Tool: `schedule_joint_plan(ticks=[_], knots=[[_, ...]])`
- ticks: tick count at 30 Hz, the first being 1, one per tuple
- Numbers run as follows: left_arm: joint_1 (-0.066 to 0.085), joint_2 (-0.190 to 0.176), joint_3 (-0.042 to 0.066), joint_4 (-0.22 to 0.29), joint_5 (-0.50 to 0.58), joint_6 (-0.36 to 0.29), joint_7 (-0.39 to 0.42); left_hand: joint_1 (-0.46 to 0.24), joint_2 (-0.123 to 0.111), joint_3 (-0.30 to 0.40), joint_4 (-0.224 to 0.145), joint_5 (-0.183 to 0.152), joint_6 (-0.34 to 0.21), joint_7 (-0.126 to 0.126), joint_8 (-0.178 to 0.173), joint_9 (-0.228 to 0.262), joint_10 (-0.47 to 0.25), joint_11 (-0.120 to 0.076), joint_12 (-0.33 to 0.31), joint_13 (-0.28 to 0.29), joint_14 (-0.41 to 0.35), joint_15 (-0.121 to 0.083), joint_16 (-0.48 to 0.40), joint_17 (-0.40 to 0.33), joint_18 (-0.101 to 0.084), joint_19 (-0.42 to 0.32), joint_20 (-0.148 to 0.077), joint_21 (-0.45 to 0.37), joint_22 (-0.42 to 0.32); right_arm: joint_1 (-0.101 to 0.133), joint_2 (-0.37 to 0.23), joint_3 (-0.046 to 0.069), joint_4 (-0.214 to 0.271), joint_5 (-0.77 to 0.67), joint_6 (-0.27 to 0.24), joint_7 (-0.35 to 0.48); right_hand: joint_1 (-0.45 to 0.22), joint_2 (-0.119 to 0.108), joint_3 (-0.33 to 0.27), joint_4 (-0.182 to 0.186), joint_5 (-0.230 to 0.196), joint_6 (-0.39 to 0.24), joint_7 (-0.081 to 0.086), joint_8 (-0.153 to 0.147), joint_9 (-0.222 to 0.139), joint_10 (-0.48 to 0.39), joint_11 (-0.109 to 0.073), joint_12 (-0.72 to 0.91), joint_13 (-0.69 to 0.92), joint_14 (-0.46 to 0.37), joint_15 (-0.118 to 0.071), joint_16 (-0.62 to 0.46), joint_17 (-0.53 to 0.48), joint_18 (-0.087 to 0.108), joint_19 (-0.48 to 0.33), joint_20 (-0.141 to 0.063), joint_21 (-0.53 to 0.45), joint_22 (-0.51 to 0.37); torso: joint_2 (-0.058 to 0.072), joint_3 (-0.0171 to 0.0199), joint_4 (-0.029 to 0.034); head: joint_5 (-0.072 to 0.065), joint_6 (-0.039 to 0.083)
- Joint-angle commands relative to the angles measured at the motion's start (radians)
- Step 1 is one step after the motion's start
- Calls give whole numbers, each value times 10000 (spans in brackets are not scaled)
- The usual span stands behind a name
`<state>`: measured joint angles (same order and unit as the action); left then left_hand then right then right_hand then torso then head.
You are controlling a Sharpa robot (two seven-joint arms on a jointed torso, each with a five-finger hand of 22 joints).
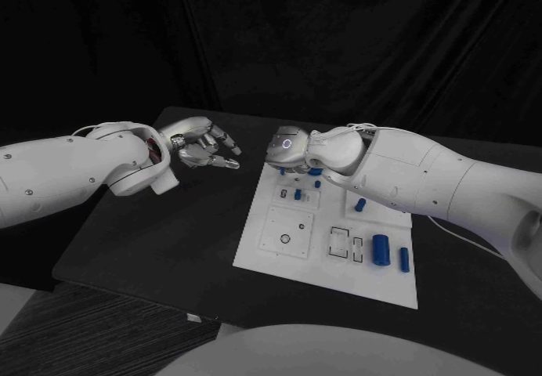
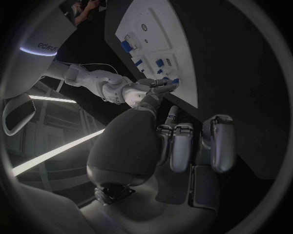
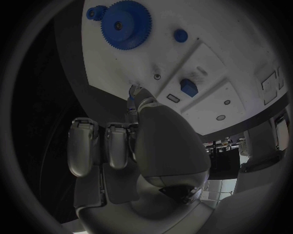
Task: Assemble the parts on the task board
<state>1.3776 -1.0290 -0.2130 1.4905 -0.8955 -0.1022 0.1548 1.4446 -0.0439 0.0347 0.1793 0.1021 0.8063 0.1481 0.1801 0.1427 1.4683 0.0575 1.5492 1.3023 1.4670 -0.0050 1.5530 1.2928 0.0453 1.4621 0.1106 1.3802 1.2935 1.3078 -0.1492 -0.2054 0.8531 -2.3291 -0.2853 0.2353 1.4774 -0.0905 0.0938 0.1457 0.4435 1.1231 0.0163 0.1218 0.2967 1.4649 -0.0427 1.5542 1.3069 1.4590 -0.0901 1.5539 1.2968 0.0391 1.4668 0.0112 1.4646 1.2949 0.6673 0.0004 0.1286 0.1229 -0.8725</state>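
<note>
While the right hand hangs over the far end of the white rectangular task board, the left hand waits off the board above the black table.

Right hand: fingers curled in near the far edge; I cannot tell whether they grip anything. Left hand: fingers apart, holding nothing. Just under the right hand lie small blue plastic parts; the right wrist view counts one large blue toothed gear, one small blue gear meshing beside it, one blue round peg and one blue block. Well away, toward the robot, two blue cylinders stand loose. Likely risk: with the hand hiding the far end from the head view, a finger could knock a neighbouring piece or seat a part crooked.
</note>
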Motion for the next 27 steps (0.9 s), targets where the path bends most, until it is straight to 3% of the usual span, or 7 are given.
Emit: schedule_joint_plan(ticks=[1, 11, 19, 27], knots=[[25, 14, 7, 25, -21, 103, -18, -19, 134, -263, 126, 160, 118, -30, 178, -128, 1025, 19, 216, 2685, 1038, 22, 178, 2780, -10, 126, -33, -7, 2189, -41, 36, 8, -62, -140, 54, -365, -125, 312, 185, -139, -123, -47, 27, -50, 317, 1059, 24, 166, 2639, 1118, 28, 169, 2740, -193, 583, 115, 253, 2493, -12, 0, 2, -4, -1], [25, 44, 7, 12, -22, 188, -68, -23, 165, -269, 154, 181, 151, -37, 190, -137, 1025, 14, 216, 2685, 1038, 16, 178, 2780, -9, 125, -39, -13, 2187, -110, 83, 8, -243, -139, -32, -399, -218, 342, 185, -166, -226, -138, -33, -129, 326, 1059, 10, 166, 2639, 1118, 25, 169, 2740, -193, 577, 121, 255, 2493, -41, 2, -30, 15, -1], [25, 58, 7, 0, -22, 238, -120, -25, 173, -273, 164, 185, 164, -40, 196, -140, 1025, 12, 216, 2685, 1038, 15, 178, 2780, -6, 121, -41, -23, 2184, -177, 114, 8, -360, -139, -182, -413, -374, 383, 200, -219, -360, -429, -165, -338, 310, 1059, -17, 166, 2639, 1118, 11, 169, 2740, -184, 550, 120, 225, 2483, -49, -9, -6, -6, -1], [25, 101, 7, -49, -22, 311, -162, -29, 179, -278, 173, 186, 177, -42, 201, -142, 1025, 10, 216, 2685, 1038, 13, 178, 2780, -7, 122, -42, -21, 2185, -222, 127, 8, -433, -139, -355, -443, -469, 443, 209, -232, -545, -426, -255, -354, 340, 1059, -19, 166, 2639, 1118, 8, 169, 2740, -176, 529, 119, 198, 2473, -55, -15, 1, 1, -1]])
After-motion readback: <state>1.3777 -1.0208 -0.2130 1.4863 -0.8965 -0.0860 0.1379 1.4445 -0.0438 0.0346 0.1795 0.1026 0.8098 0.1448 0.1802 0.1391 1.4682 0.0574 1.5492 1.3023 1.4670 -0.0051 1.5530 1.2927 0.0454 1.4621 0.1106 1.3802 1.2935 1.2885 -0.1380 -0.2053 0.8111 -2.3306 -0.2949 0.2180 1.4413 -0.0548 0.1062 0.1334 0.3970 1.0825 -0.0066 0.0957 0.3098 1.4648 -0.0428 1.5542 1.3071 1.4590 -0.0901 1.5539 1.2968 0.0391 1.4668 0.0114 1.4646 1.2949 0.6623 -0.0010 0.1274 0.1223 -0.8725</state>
